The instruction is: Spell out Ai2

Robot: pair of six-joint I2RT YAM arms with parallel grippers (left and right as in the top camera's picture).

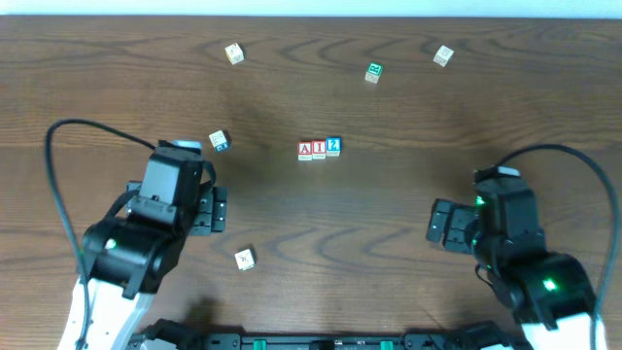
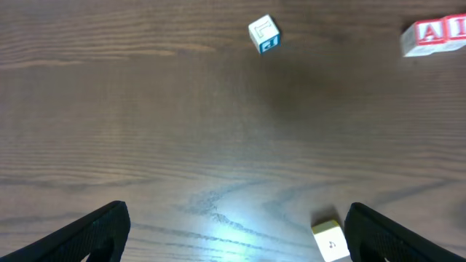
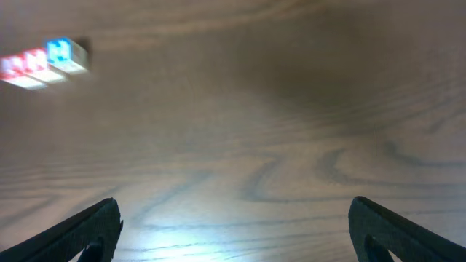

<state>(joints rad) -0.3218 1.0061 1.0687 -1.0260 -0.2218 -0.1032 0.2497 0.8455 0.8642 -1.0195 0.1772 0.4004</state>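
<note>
Surface [image 1: 389,282]: dark wood grain.

- Three small wooden cubes stand in a tight row near the centre, well apart from both arms.
- In the overhead view they read left to right: A cube [image 1: 305,149], white letter on a red face; I cube [image 1: 319,149], red; 2 cube [image 1: 333,146], blue, set slightly out of line with the other two.
- Left pincer [image 1: 218,209]: fingers wide apart, nothing between them. A pale cube [image 1: 245,259] lies just beside it.
- Right pincer [image 1: 442,224]: fingers wide apart, bare wood beneath.
- Strays: white cube with a blue side [image 1: 220,142], near the left arm; green-marked cube [image 1: 373,72], towards the far edge.
</note>
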